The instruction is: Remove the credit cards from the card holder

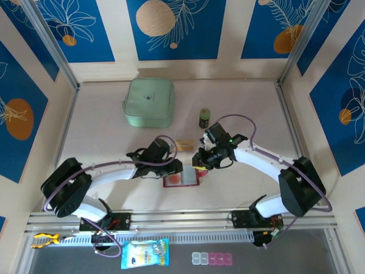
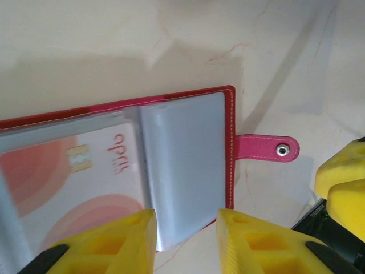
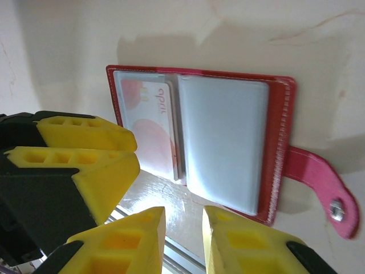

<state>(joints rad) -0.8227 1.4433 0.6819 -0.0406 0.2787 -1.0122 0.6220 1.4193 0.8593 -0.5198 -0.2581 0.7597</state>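
Note:
The red card holder [image 1: 181, 179] lies open and flat on the table between both grippers. A pale credit card [image 2: 74, 171] with pink circles sits inside its left clear pocket; the right pocket [image 2: 188, 154] looks empty. Its strap tab [image 2: 265, 148] sticks out to the side. My left gripper [image 2: 185, 220] hovers open over the holder's near edge, the clear pocket's corner lying between its fingers, not pinched. My right gripper [image 3: 183, 214] is slightly open over bare table beside the holder [image 3: 279, 131], the card [image 3: 151, 120] beyond it. An orange-tan object stands on the table behind.
A mint-green square case [image 1: 149, 101] sits at the back, a small dark jar [image 1: 205, 117] to its right. The two grippers [image 1: 174, 167] [image 1: 198, 165] stand close together. A metal rail [image 1: 182, 220] runs along the near edge, with a packet [image 1: 145, 253] below it.

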